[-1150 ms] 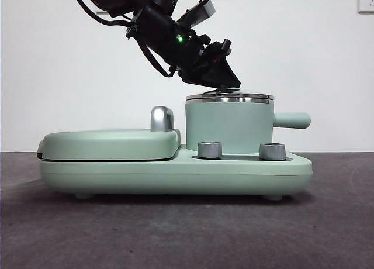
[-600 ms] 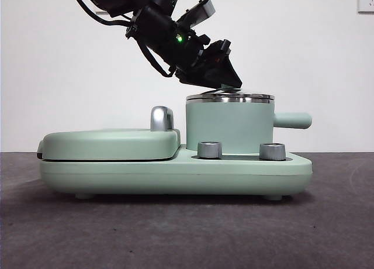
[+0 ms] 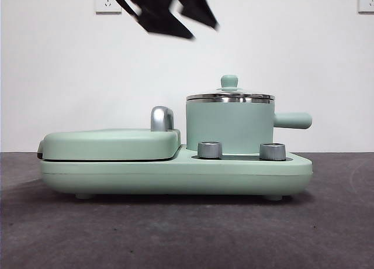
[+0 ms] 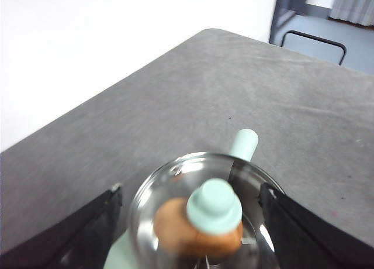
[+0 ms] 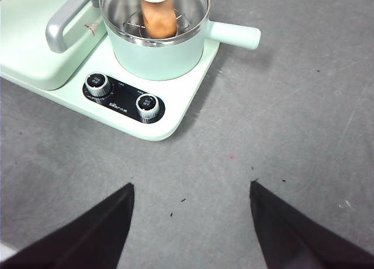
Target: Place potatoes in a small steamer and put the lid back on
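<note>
Steamer [image 3: 229, 127] sits on the green cooker base [image 3: 175, 171]; the lid [image 3: 229, 96] rests on its rim; the potato [image 4: 196, 231] lies inside, under the glass; left gripper [image 4: 190, 222] hangs above the lid, jaws wide apart, touching nothing; right gripper [image 5: 191, 222] waits, spread wide, empty.

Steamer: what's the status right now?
Left gripper open above the lid. Lid on steamer, potato inside. Right gripper open, waiting.

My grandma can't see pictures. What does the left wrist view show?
An orange-brown potato sits under a clear glass lid with a mint-green knob on a small mint-green steamer pot. The left gripper hangs open above it, over grey table.
</note>
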